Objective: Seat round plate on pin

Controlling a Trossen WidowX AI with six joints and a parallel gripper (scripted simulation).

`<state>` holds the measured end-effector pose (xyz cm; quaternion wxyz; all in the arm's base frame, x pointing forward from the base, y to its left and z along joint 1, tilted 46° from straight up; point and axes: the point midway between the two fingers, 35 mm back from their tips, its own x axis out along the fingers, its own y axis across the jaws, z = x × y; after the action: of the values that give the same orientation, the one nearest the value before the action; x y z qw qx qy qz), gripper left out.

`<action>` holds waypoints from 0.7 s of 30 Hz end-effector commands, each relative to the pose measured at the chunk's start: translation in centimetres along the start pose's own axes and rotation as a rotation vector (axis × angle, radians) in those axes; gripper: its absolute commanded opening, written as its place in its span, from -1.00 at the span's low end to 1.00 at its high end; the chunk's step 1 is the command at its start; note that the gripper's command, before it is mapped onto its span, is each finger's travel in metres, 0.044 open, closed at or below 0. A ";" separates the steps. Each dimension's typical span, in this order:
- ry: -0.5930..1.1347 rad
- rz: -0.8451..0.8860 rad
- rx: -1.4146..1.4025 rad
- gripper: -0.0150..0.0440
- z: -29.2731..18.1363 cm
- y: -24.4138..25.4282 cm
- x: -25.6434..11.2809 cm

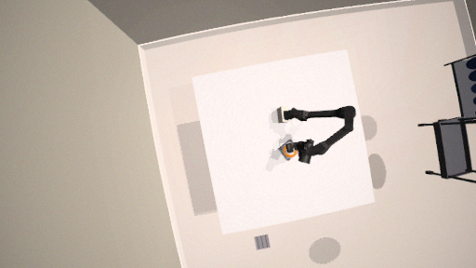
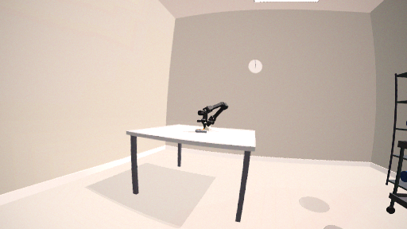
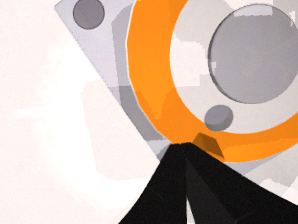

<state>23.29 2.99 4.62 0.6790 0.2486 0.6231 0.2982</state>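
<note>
The round plate, an orange ring [image 3: 147, 60] [image 1: 292, 156] with a pale middle, sits around the grey post [image 3: 254, 55] over the grey square base [image 3: 99, 44]. In the wrist view its small hole [image 3: 218, 118] shows two shades of grey; I cannot tell whether the pin is inside. The darker orange tab [image 3: 208, 144] is at the ring's lower edge, beside that hole. My gripper [image 3: 180, 152] [image 1: 290, 148] is shut, with nothing seen between its fingertips. The tips are at the ring's lower rim, just left of the tab; contact and the plate's tilt are unclear.
The base rests on the white table [image 1: 242, 186] [image 2: 167, 133], close to the arm's own mount [image 1: 281, 114]. A round grey recess or screw [image 3: 88, 13] shows at the base's corner. A black cart [image 1: 453, 149] stands beyond the table.
</note>
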 end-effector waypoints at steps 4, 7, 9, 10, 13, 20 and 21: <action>0.025 -0.005 0.014 -0.49 -0.8 -0.5 0.4; 0.025 -0.005 0.014 -0.49 -0.9 -0.7 0.4; 0.025 -0.005 0.014 -0.49 -1.0 -0.8 0.4; 0.025 -0.005 0.014 -0.49 -1.0 -0.9 0.4; 0.025 -0.005 0.014 -0.49 -1.0 -0.9 0.3; 0.025 -0.005 0.014 -0.49 -1.1 -1.0 0.3; 0.025 -0.005 0.014 -0.49 -1.1 -1.0 0.3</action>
<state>22.87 2.56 4.19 0.6783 0.2507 0.6227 0.2989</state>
